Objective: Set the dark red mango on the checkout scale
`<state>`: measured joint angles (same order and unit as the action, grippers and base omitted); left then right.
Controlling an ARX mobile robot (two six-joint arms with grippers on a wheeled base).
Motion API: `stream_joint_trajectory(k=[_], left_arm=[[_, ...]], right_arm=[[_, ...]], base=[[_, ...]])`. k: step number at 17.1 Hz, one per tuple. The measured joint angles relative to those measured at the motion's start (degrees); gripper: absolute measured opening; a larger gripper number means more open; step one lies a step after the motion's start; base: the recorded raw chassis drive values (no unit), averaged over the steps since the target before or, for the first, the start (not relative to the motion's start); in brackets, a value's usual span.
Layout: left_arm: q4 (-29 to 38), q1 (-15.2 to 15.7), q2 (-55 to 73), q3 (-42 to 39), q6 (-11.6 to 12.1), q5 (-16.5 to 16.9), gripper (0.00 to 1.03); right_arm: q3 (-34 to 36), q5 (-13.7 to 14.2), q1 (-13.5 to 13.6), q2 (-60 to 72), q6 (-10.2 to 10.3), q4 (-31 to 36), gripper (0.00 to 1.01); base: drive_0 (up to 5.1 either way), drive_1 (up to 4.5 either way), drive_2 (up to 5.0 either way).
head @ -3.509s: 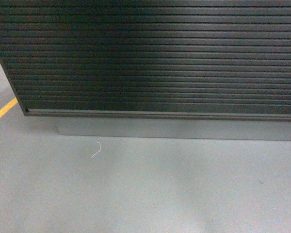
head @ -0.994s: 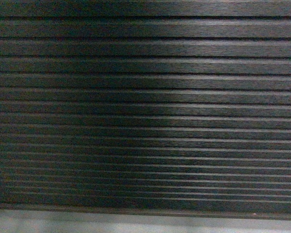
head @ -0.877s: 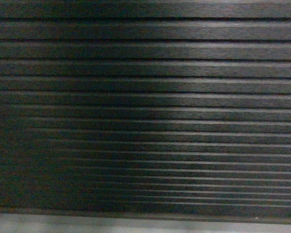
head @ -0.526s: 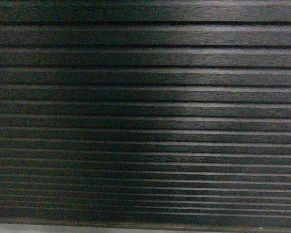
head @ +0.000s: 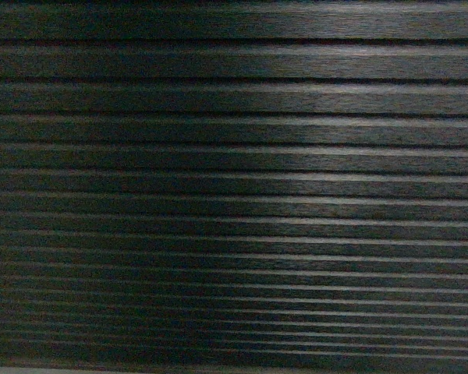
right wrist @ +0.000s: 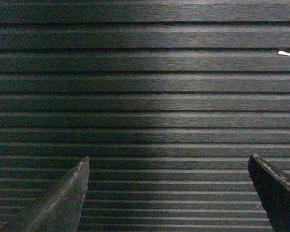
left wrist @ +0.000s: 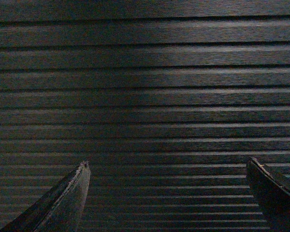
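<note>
Black fingertips, left gripper: spread wide, one tip low at the left edge of the left wrist view, the other low at the right, nothing between them.
Black fingertips, right gripper: same picture on the right wrist view, tips far apart, nothing held.
Beyond both grippers: dark slatted front of the checkout, horizontal ribs running edge to edge, close up, not touched by either pair of tips.
White fleck: small, on one slat, upper right of the right wrist view.
Head view: filled with the same slats, brighter sheen toward the right, darker at the left.
Grey sliver: barely showing at the bottom left corner, under the lowest slat.
Dark red mango: not visible in any view.
Scale: not visible either; counter top out of frame.
</note>
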<state>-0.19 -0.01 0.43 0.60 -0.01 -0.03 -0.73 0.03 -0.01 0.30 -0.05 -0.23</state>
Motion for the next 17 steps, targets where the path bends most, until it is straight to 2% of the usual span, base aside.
stream_joint_trajectory(k=[5, 17], left_arm=[[-0.02, 0.00, 0.00, 0.00, 0.00, 0.00, 0.98], [-0.02, 0.00, 0.00, 0.00, 0.00, 0.00, 0.98]], right_arm=[[0.00, 0.00, 0.00, 0.00, 0.00, -0.02, 0.98], [0.00, 0.00, 0.00, 0.00, 0.00, -0.02, 0.98]], base=[[0.1, 1.26, -1.1], [0.0, 0.00, 0.0]])
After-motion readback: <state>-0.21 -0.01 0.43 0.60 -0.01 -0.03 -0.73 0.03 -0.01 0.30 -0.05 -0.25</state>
